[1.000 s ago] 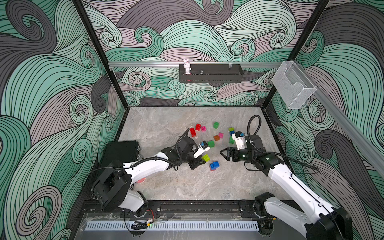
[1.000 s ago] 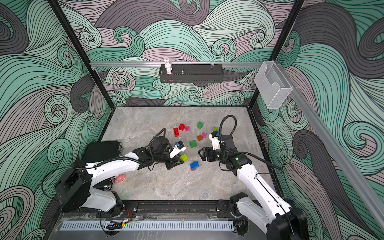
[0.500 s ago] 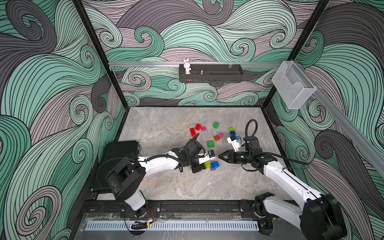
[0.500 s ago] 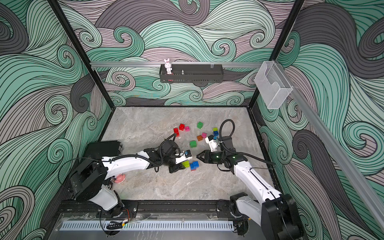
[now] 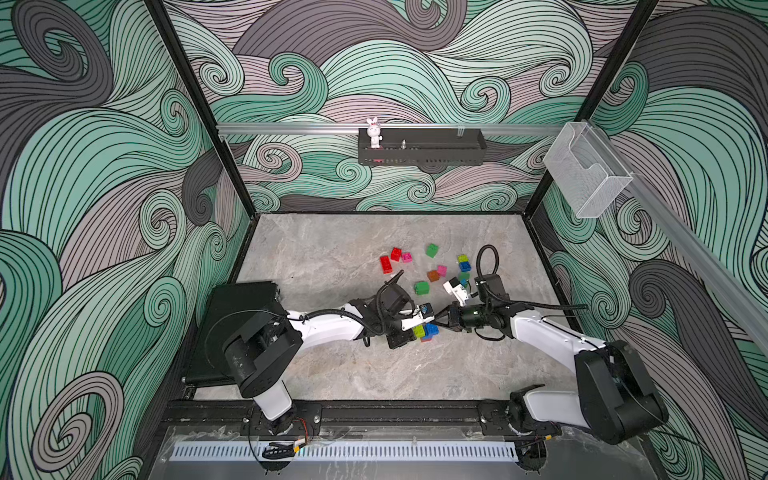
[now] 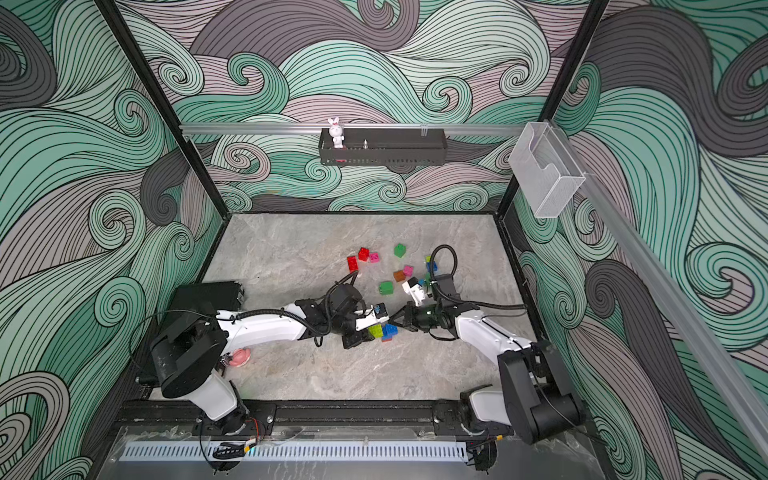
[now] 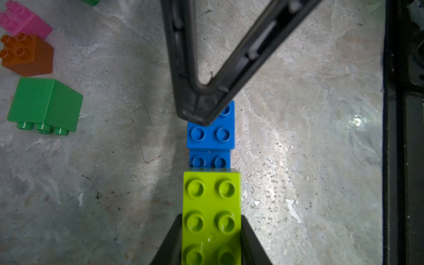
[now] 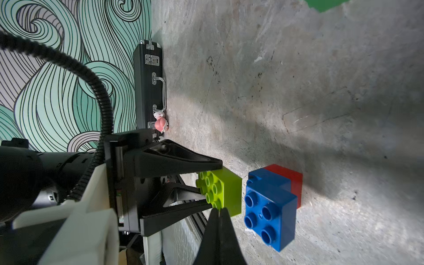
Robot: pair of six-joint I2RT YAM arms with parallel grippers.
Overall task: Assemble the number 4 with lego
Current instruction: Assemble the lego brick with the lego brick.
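Note the right gripper [image 8: 219, 210]: gaping a second ago, now pinched fully shut on nothing, and carried in from nearer the loose bricks [image 5: 432, 274] to the blue stack [image 7: 210, 135]. From the left wrist, closed tip laid over the far studs of that stack; touching or just above, hard to tell. Probably meant as a prop, steadying the blue on its red brick [image 8: 291, 181] while the next piece goes on. Note too the left gripper [image 7: 211, 216], brought in from the left, clamped narrowly on the lime brick [image 7: 211, 197] by its long sides, studs up, one end just beside the blue. All of it near the middle of the tabletop [image 5: 332, 374], somewhat toward the front edge. As for pose: both forearms stretched low and almost level, wrists meeting nose to nose over the stack.
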